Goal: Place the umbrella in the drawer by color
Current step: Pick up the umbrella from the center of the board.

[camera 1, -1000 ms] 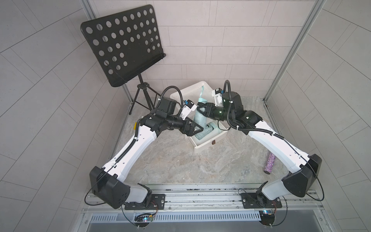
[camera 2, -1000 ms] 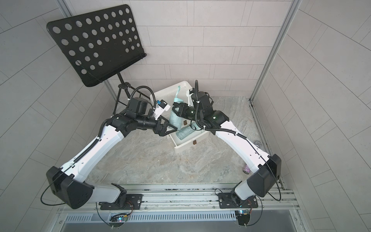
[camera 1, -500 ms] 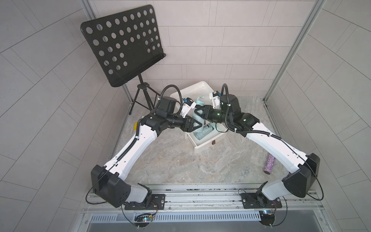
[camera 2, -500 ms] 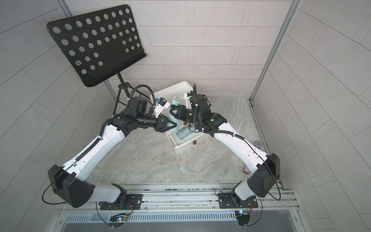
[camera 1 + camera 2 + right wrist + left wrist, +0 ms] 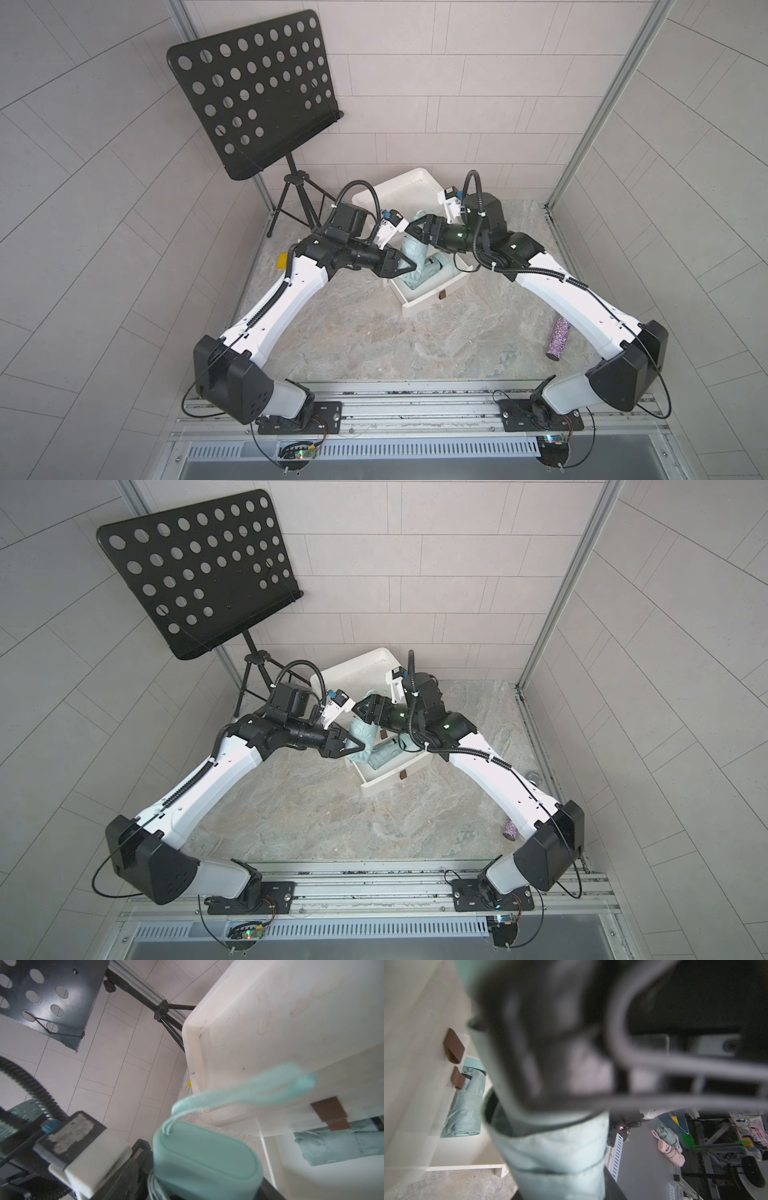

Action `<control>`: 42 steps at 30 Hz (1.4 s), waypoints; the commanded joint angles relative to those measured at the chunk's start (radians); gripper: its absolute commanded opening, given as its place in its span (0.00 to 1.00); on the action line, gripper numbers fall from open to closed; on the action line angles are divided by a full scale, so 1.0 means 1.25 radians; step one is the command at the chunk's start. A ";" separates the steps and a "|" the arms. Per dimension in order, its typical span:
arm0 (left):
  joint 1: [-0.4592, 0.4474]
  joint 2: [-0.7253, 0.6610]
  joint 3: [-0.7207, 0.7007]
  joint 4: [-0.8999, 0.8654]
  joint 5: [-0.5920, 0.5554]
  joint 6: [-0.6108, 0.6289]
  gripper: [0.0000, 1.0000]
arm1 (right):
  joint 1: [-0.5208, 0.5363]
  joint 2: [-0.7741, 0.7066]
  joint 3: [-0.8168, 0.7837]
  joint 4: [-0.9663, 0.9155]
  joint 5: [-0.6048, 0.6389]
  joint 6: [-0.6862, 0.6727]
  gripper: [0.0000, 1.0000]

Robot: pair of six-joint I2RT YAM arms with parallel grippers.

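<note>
A teal folded umbrella (image 5: 411, 249) (image 5: 361, 731) stands tilted over the open white drawer (image 5: 424, 301) (image 5: 386, 781). My left gripper (image 5: 409, 266) is shut on its lower fabric part (image 5: 550, 1147). My right gripper (image 5: 415, 226) is at its upper end, jaws closed on it just below the teal handle, with the strap (image 5: 249, 1093) hanging loose. A second teal umbrella (image 5: 432, 272) (image 5: 464, 1101) (image 5: 336, 1145) lies flat in the drawer.
The white cabinet (image 5: 399, 187) stands behind the drawer, brown pulls (image 5: 441, 295) on the fronts. A black music stand (image 5: 257, 91) rises at the back left. A glittery purple cylinder (image 5: 559, 343) lies at the right, a small yellow item (image 5: 282, 262) at the left edge.
The left gripper has closed on the umbrella's lower part. The right gripper's jaws have stayed closed just below the handle. Both grippers and the umbrella have shifted slightly left.
</note>
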 commanded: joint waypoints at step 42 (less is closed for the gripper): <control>0.033 0.082 0.260 -0.505 0.239 0.390 0.31 | -0.018 -0.067 -0.121 0.217 -0.403 -0.086 0.72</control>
